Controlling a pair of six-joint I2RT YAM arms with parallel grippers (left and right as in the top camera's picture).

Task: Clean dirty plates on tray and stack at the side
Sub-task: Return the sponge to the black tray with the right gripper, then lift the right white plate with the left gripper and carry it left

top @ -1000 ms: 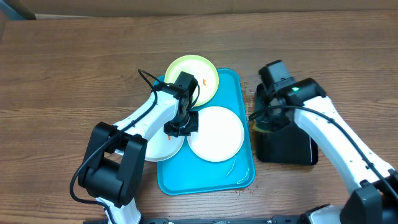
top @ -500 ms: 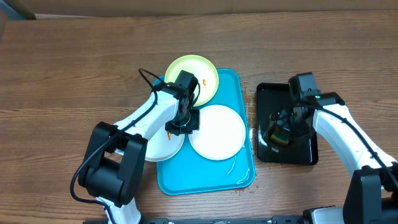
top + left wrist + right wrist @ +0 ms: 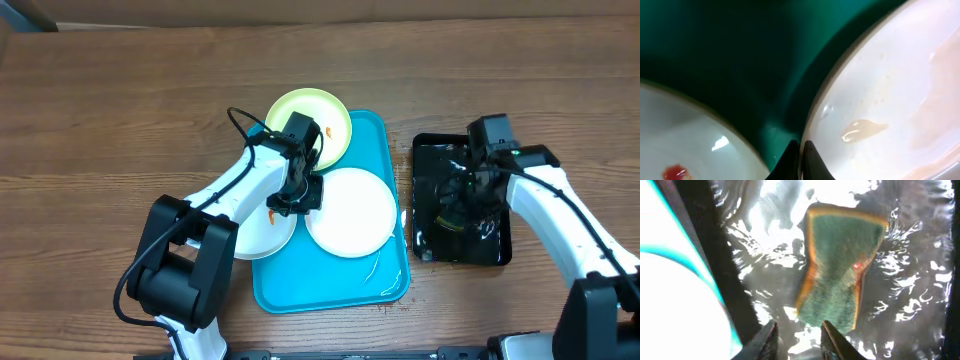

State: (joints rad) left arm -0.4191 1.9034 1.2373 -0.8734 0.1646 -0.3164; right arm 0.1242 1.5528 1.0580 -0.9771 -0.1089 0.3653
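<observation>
The turquoise tray (image 3: pixel 330 275) holds the plates. The yellow-green plate (image 3: pixel 305 125) lies at its far end with an orange smear. One white plate (image 3: pixel 352 212) lies in the middle. Another white plate (image 3: pixel 250 235) hangs over the left rim, smeared orange. My left gripper (image 3: pixel 295 200) is shut on the middle plate's left rim; the left wrist view shows its tips (image 3: pixel 801 155) there, between that plate (image 3: pixel 890 75) and the smeared one (image 3: pixel 680 135). My right gripper (image 3: pixel 465 195) is open and low; its tips (image 3: pixel 800 340) sit just short of a green sponge (image 3: pixel 840 275).
A smaller black tray (image 3: pixel 495 250) stands right of the turquoise tray and holds shallow water (image 3: pixel 920 305) with the sponge lying in it. The turquoise tray's edge (image 3: pixel 675 255) runs close at the right gripper's left. Bare wooden table surrounds both trays.
My right arm swung from the turquoise tray's edge to the black tray, lowered the sponge into the water and let it go. My left gripper stayed on the plate rim.
</observation>
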